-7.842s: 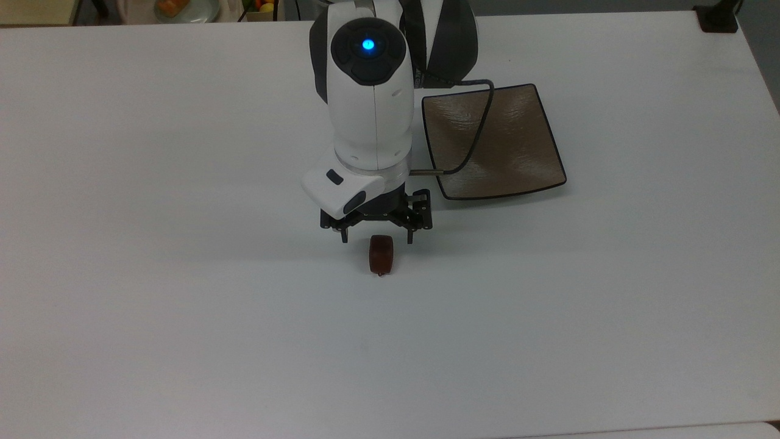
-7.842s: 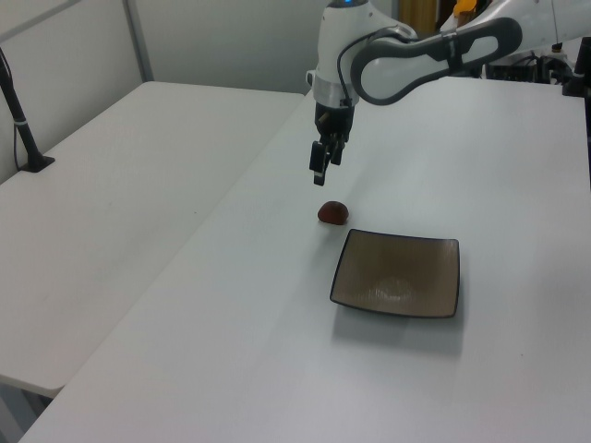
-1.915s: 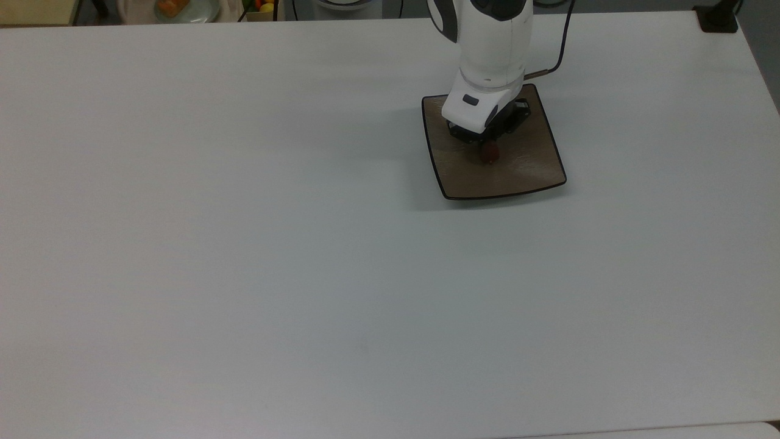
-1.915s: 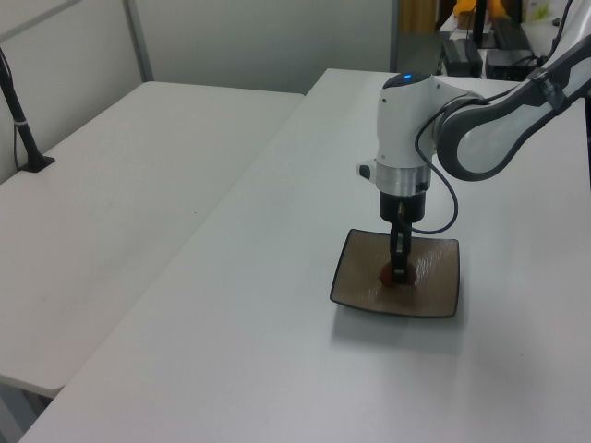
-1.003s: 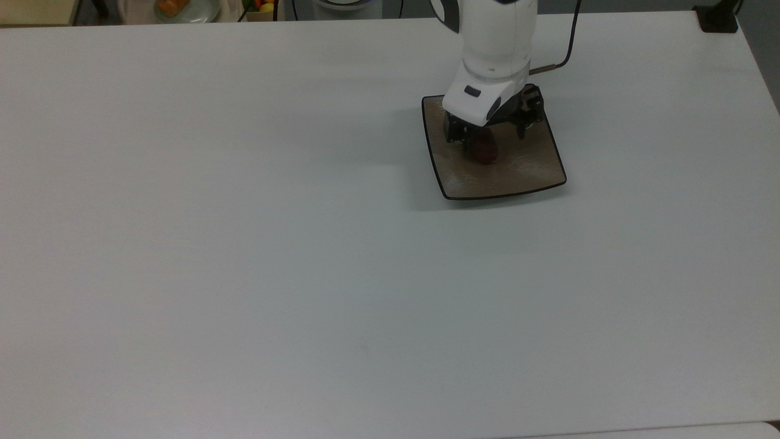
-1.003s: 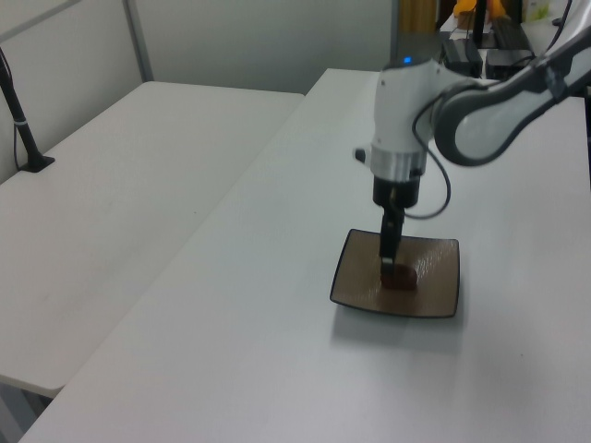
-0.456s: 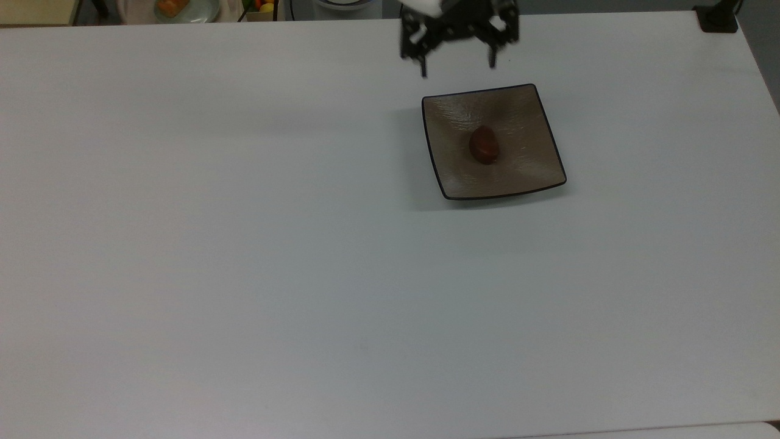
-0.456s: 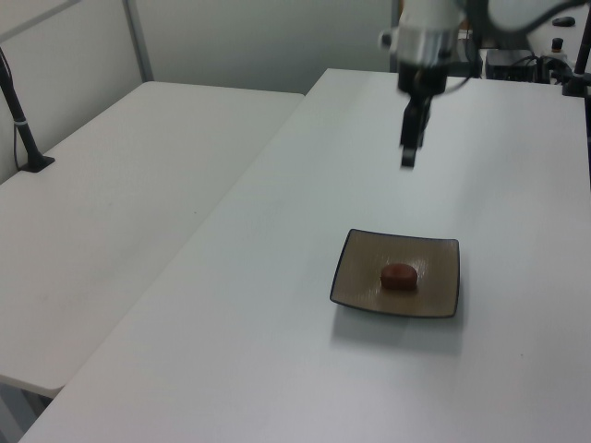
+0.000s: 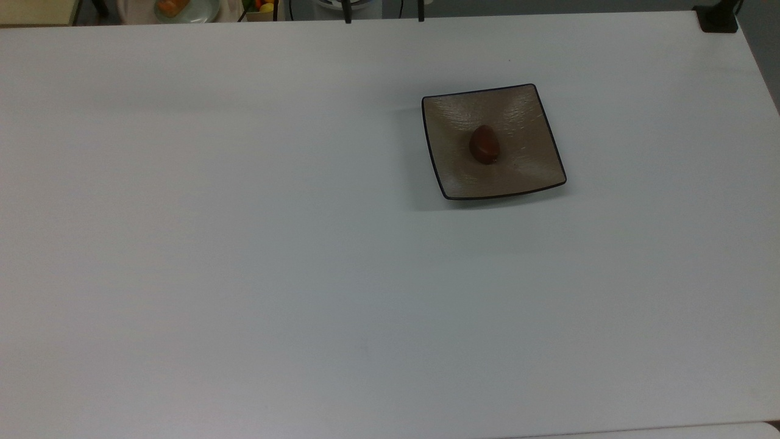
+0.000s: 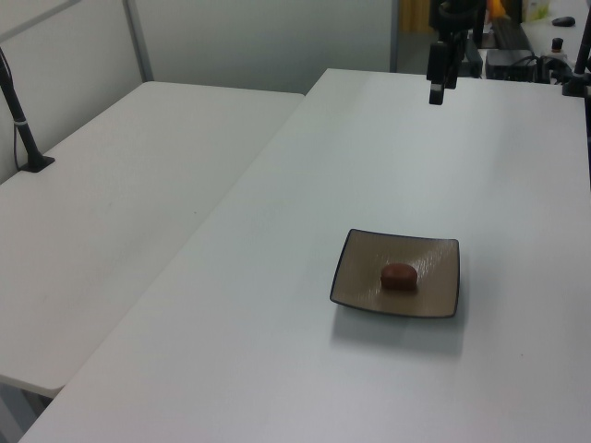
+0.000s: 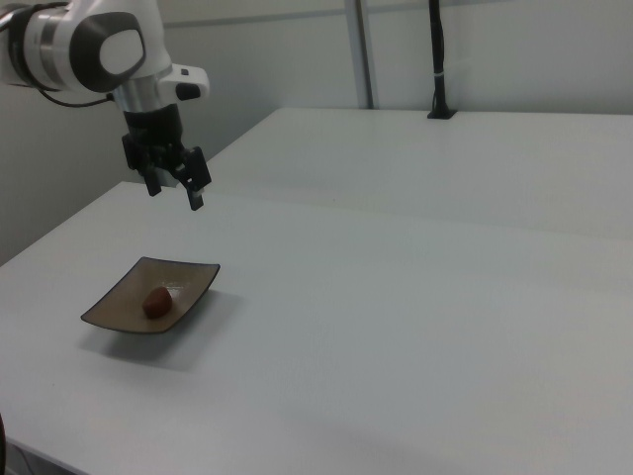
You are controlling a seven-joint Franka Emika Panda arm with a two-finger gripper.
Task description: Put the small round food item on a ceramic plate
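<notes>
The small round food item [image 9: 484,144], a dark reddish-brown lump, lies near the middle of the square tan ceramic plate [image 9: 524,116] with its thin black rim. It also rests on the plate in the left view [image 10: 399,276] and the right view [image 11: 156,302]. My gripper [image 11: 175,192] hangs open and empty in the air, well above the table and off past the plate [image 11: 193,280]. In the top view the two fingertips of the gripper [image 9: 384,13] poke in at the upper edge, spread apart. The gripper [image 10: 436,83] is high beyond the plate [image 10: 365,277] in the left view.
A round plate with an orange food piece [image 9: 173,7] sits past the table's far edge at the top view's upper left. A black post base [image 9: 718,18] stands at the upper right corner. A second white table [image 10: 111,185] adjoins on the left view's left.
The gripper let go of the food item on the plate, opened, then rose and drew back away from the plate. The food item has stayed put on the plate.
</notes>
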